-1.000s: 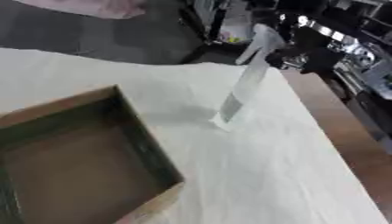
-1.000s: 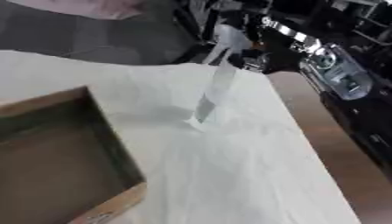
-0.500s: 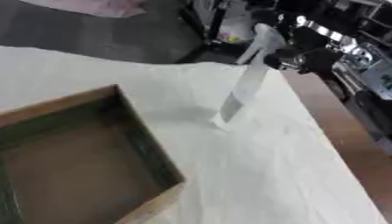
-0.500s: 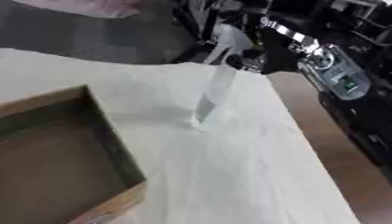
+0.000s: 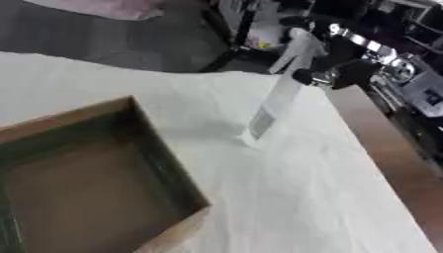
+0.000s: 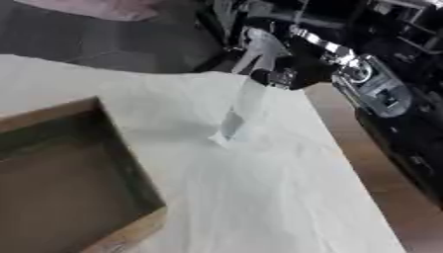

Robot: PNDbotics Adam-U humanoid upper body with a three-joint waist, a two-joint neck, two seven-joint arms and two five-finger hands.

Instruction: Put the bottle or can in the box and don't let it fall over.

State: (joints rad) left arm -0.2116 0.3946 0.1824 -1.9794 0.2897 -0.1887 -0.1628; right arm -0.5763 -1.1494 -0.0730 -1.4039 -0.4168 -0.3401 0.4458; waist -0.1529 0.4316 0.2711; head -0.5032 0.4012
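Note:
A tall, slim, clear bottle (image 5: 275, 101) with a pale label and a white top stands on the white cloth, leaning toward the upper right in the picture. Its base rests on the cloth a short way right of the box. My right hand (image 6: 298, 75) comes in from the upper right, black with silver joints, and its fingers close on the bottle's upper part just under the top. The open brown box (image 5: 164, 148) lies at the lower left, with a dark, empty inside. My left hand shows in neither view.
The white cloth (image 5: 294, 197) covers the table and lies wrinkled around the bottle. The brown table edge (image 5: 389, 163) runs down the right side. Dark equipment and a grey floor lie beyond the far edge.

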